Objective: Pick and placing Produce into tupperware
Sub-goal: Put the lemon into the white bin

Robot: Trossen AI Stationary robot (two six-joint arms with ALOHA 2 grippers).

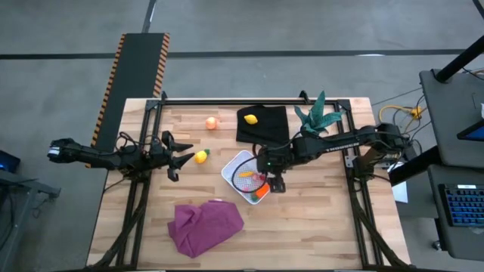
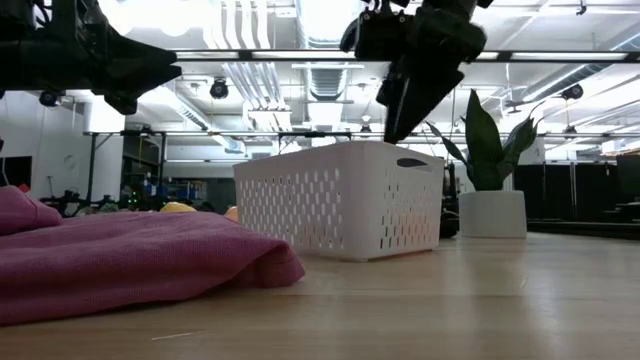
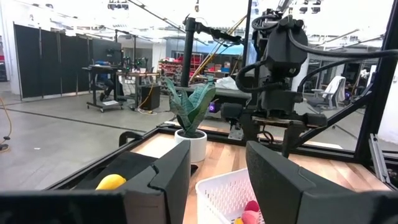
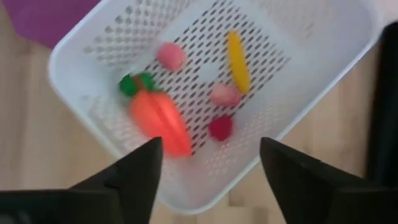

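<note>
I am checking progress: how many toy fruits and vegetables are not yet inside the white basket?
3. One pineapple lies on the wood just ahead of the left hand, one lemon on the black cloth, and a peach ball near the table's far edge. The purple cloth may hide more.

You have a grey concrete floor [image 1: 249,26] around the wooden counter [image 1: 318,227], a hazard-striped black ramp [image 1: 136,68] beyond its far-left corner, and bright ceiling lights [image 2: 330,20] overhead.
</note>
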